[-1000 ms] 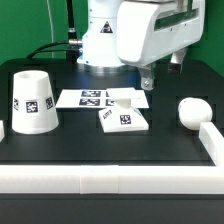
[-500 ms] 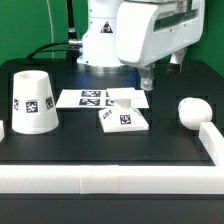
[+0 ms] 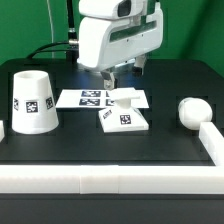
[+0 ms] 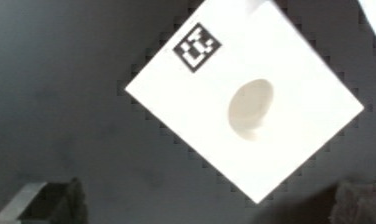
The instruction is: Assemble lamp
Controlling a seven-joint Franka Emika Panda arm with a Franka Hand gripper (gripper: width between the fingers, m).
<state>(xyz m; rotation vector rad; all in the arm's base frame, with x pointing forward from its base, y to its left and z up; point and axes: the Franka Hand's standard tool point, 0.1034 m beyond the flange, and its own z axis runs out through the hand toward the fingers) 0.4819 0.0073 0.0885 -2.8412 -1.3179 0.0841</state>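
The lamp's base (image 3: 124,119) stands in the middle of the black table, with tags on its sloping sides. In the wrist view the base (image 4: 256,95) takes up the middle and upper right of the frame, showing a tag and its round socket. My gripper (image 3: 112,80) hangs above the base, open and empty. In the wrist view its two dark fingertips (image 4: 43,200) stand wide apart, either side of one corner of the base, with the gripper's middle (image 4: 206,205) above that corner. The tapered shade (image 3: 33,100) stands at the exterior view's left. The rounded bulb (image 3: 192,111) lies at the exterior view's right.
The marker board (image 3: 95,98) lies flat behind the base, under the arm. A white rail (image 3: 110,180) runs along the table's front edge and another (image 3: 211,140) along the exterior view's right, near the bulb. The robot pedestal stands at the back.
The arm has swung toward the exterior view's left, so the gripper now hangs over the base instead of off to its right. The lamp parts have not moved.
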